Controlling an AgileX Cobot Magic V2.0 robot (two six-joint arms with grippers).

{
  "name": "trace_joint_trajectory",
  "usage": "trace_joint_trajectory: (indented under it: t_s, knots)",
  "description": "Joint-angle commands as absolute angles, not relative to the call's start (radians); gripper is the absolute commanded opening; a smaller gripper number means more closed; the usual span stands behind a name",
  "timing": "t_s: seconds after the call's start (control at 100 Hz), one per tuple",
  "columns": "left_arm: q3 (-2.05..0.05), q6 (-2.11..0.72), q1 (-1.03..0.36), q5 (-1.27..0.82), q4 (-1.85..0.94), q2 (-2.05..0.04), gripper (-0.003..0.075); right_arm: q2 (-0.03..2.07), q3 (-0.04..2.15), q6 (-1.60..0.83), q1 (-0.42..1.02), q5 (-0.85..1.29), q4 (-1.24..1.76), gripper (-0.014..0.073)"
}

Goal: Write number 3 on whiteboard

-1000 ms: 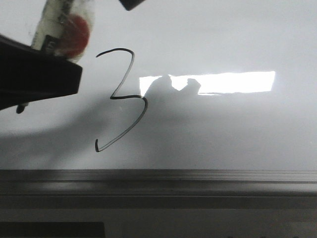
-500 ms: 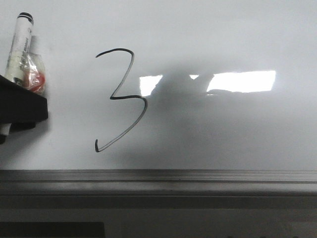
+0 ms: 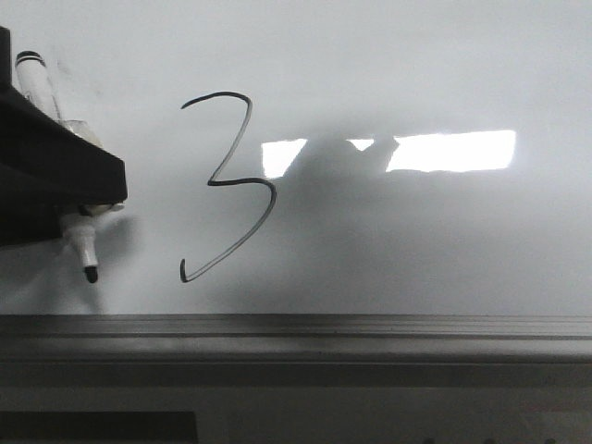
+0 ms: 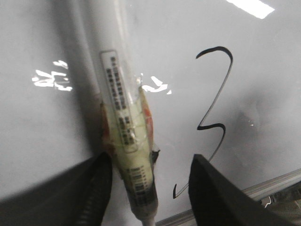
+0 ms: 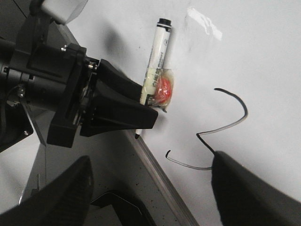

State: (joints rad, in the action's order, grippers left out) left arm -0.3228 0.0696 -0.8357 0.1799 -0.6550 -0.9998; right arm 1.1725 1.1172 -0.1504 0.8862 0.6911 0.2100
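One finished number 3 [image 3: 227,185] stands on the whiteboard [image 3: 416,74]; the left gripper [image 5: 141,110] is open around the marker [image 5: 157,49], while the right gripper [image 5: 150,188] is spread wide and empty.

A dim grey ledge [image 3: 296,356] lies under bright overhead light.

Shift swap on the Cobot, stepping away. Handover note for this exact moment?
Left gripper: open around the marker, cap off, tip pointing at the near frame edge, left of the digit.
Right gripper: open, nothing between the fingers, over the near frame by the digit's tail.
Whiteboard: the number 3 is drawn in black, whole, left of the light reflection.
Done: the writing, it seems.
Left: likely just parking the marker. Whether the tip touches the board cannot be told.
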Motion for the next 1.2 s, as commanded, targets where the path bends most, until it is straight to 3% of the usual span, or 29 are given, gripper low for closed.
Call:
trace_joint_trajectory:
  t_s: [0.0,0.24,0.29,0.36,0.44,0.5,0.75,1.05,1.19]
  knots:
    - [-0.333,0.07,-0.821,0.273,-0.682,-1.012,0.0428,1.148,1.154,-0.157,0.88,0.632,0.212,0.0468]
    - [-0.329,0.01,-0.801,0.238,-0.682,-0.935,0.0426,1.139,1.154,-0.156,0.88,0.669,0.212,0.0464]
    - [-0.329,0.0,-0.792,0.221,-0.682,-0.893,0.041,1.133,1.154,-0.151,0.877,0.675,0.212,0.042]
    - [-0.327,-0.021,-0.784,0.197,-0.68,-0.829,0.0323,1.109,1.154,-0.147,0.875,0.673,0.208,0.0237]
    - [-0.327,-0.071,-0.783,0.185,-0.666,-0.745,0.0122,1.07,1.154,-0.147,0.875,0.669,0.184,-0.0078]
    - [-0.327,-0.111,-0.783,0.185,-0.663,-0.688,-0.0025,1.041,1.15,-0.144,0.875,0.667,0.168,-0.006]
    - [-0.301,-0.296,-0.783,0.191,-0.662,-0.467,-0.002,0.818,0.947,-0.144,0.875,0.452,0.132,-0.006]
    - [-0.211,-0.45,-0.783,0.179,-0.528,-0.283,-0.002,0.333,0.457,-0.144,0.875,0.057,0.108,-0.006]
    - [-0.18,-0.488,-0.783,0.179,-0.527,-0.26,-0.002,0.131,0.246,-0.146,0.875,0.012,0.104,-0.006]
